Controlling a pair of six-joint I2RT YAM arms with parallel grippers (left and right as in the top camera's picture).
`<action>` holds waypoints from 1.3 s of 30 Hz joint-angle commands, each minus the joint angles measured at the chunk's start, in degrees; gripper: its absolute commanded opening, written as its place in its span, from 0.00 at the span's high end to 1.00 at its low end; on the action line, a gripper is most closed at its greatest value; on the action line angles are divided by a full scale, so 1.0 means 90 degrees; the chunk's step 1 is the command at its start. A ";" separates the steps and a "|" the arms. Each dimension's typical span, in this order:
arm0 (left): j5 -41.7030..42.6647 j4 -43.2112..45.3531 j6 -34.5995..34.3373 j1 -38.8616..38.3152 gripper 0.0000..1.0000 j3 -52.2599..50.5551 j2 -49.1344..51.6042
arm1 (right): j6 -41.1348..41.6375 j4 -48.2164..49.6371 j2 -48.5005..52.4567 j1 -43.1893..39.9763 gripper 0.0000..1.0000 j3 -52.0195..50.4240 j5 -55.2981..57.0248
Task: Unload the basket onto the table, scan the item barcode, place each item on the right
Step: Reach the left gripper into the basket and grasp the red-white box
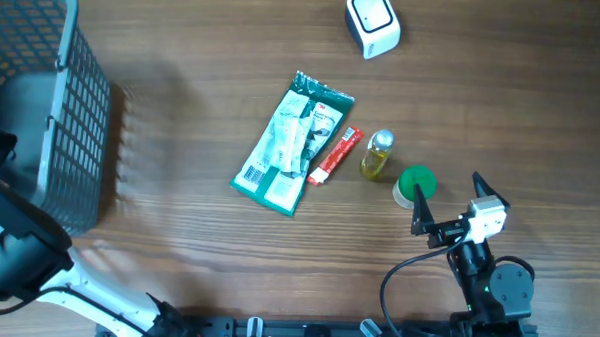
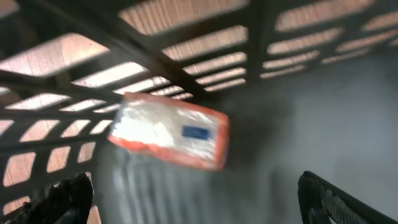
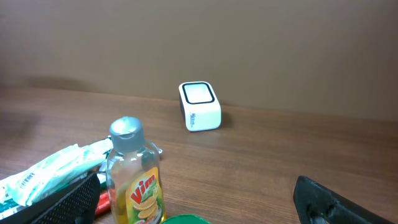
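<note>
wooden worktop (image 1: 178, 234), basket (image 1: 82, 111) at its left edge, left gripper (image 2: 199, 200) inside, jaws wide, blurred orange-edged packet (image 2: 168, 130) beyond (possibly loose), right gripper (image 1: 447, 186) spread empty, front-right corner

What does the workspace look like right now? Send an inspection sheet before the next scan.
Surface: wooden table, bare wood between items.
Job's things: white scanner at the far edge; green packet, red tube, yellow bottle, green-lidded tub mid-table; orange-edged packet, blurred, inside the grey basket.
Clutter: nothing seen.
Grippers: left gripper inside that basket, fingers open, empty; right gripper open, empty, beside the tub.
Cables: black cable looped by the right arm's base.
Surroundings: brown wall behind the table.
</note>
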 commanded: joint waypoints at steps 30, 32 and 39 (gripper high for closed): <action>-0.0124 0.1435 0.0228 0.0153 0.74 -0.1069 0.0153 | -0.0078 0.0034 0.0007 -0.0015 0.00 -0.0007 0.0019; -0.0124 0.1384 0.0228 0.0114 0.82 -0.1069 0.0095 | -0.0075 0.0034 0.0007 -0.0015 0.00 -0.0007 0.0019; -0.0129 0.1396 0.0226 -0.0410 0.96 -0.1069 -0.0976 | -0.0075 0.0034 0.0007 -0.0015 0.00 -0.0007 0.0017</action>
